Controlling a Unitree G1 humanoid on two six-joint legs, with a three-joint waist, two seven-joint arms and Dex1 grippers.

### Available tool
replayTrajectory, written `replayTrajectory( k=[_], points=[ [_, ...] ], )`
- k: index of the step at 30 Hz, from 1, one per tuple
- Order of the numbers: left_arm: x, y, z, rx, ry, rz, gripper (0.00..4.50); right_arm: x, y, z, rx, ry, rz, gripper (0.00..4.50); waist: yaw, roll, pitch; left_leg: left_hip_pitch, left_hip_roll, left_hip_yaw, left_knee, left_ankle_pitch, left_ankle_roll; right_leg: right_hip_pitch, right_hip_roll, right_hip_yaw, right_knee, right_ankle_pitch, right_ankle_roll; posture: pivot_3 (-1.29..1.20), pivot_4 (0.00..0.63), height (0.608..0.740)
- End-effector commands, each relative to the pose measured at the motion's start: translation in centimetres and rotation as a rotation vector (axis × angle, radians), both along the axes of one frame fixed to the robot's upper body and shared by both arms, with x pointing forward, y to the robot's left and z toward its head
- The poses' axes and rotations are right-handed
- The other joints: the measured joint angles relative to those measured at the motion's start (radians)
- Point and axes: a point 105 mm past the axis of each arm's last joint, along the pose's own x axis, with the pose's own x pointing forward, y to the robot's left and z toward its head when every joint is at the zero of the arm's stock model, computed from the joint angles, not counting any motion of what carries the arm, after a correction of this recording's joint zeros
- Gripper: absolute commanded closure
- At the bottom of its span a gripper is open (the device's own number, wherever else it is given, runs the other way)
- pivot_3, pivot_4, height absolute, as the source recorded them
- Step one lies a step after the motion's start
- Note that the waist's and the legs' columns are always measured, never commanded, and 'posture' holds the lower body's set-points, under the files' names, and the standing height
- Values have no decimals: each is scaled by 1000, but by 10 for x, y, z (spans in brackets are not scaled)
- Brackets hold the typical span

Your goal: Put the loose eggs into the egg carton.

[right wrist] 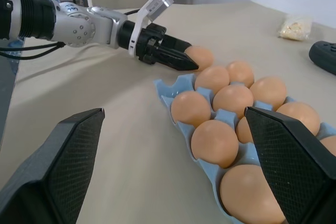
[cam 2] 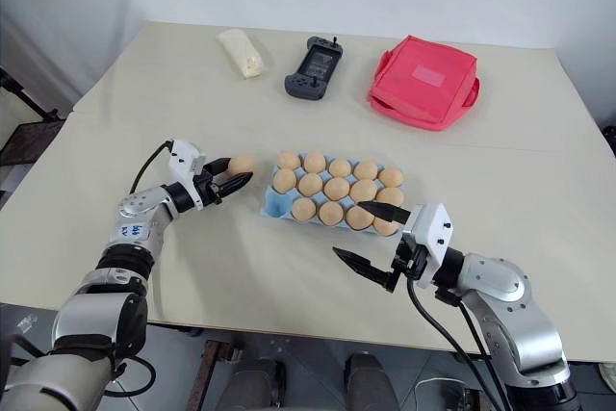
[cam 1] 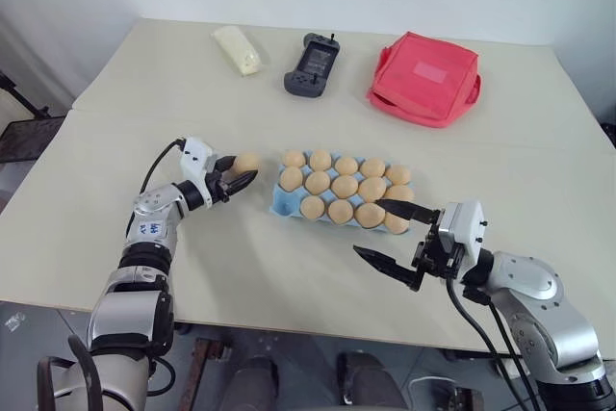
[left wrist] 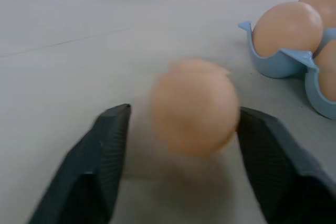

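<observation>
My left gripper (cam 1: 238,176) sits narrowed around the last loose egg (cam 1: 247,161) beside the egg carton (cam 1: 280,201); an off-centre squeeze could squirt it away.

No text, label or number can be read anywhere.

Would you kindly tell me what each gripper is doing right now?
Left gripper: fingers around the loose egg, grip cannot be told.
Right gripper: open, empty.
</observation>
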Motion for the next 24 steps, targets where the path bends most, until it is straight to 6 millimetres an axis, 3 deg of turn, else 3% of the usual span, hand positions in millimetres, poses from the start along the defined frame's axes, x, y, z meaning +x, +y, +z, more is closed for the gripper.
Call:
replayTrajectory(
  k=[1, 8, 14, 20, 24],
  points=[
    [-1, -3, 16, -24, -76, -38, 2036, -2, 3, 4, 11, -28, 1, 0, 0, 0, 0, 0, 0, 0, 0, 0, 0, 0, 0, 0, 0, 0, 0, 0, 150, 740],
    [-36, -3, 31, -2, -199, -215, 2036, -6, 0, -3, 7, -9, -18, 0, -3, 0, 0, -1, 1, 0, 0, 0, 0, -1, -2, 1, 0, 0, 0, 0, 150, 740],
    [-78, -32, 33, 58, -173, -472, 2036, -8, -4, -7, 4, -1, -35, 0, 1, 0, 0, 0, 1, -2, 0, 0, 0, 2, -3, 0, -1, 0, 0, 0, 150, 740],
    [-75, -50, 21, 70, -131, -503, 2036, -8, -3, -8, 8, -5, -38, 0, 0, 0, 0, 2, 1, -4, 1, -2, 5, 6, -3, 0, -3, 1, 0, 0, 150, 740],
    [-63, -50, 27, 13, -135, -430, 1186, -9, -3, -7, 8, -9, -38, 0, -4, 0, 0, 3, 1, -3, 1, -2, 5, 6, -2, 0, -2, 1, 0, 0, 150, 740]
  ],
)
